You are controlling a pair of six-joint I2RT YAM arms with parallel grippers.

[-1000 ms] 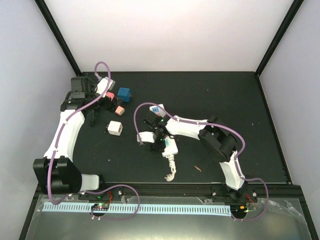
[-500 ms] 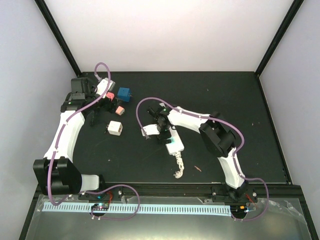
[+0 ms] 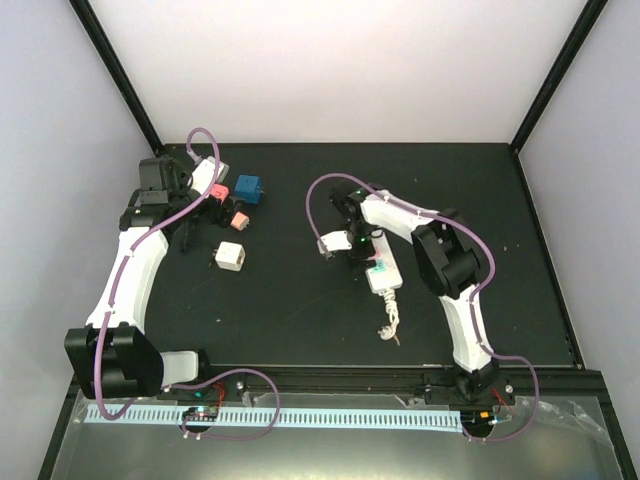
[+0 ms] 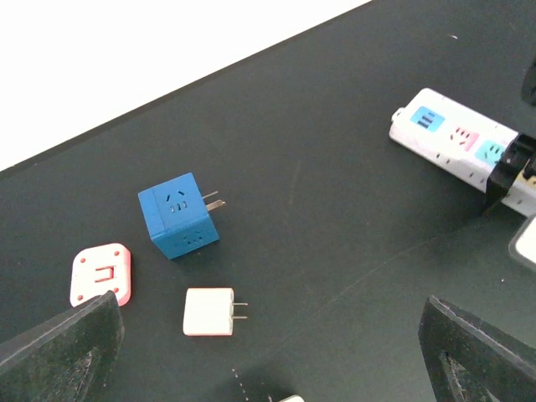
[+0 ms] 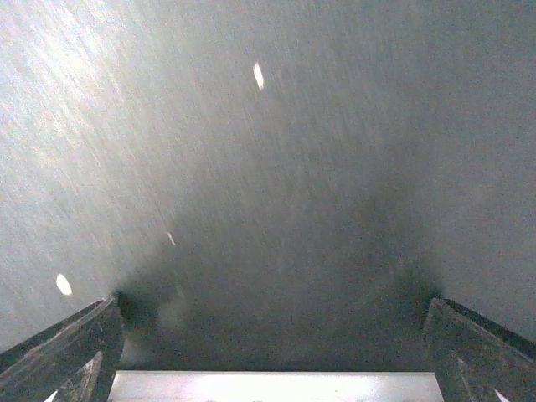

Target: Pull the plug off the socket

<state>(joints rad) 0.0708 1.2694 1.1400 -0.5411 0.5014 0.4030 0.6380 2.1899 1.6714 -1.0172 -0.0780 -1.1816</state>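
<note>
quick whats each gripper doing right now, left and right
Left gripper: open, holding nothing.
Right gripper: closed on the power strip.

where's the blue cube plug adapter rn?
Top view: the blue cube-shaped plug adapter lies back-left on the black table, well left of the white power strip; the left wrist view shows a flat pink adapter and small white plug beside it.

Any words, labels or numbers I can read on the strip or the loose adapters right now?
None can be read.
Strip: coloured outlet faces only, no lettering visible.
Blue cube, pink adapter, white plug: only slots and prongs show; any print is too small to tell.
</note>
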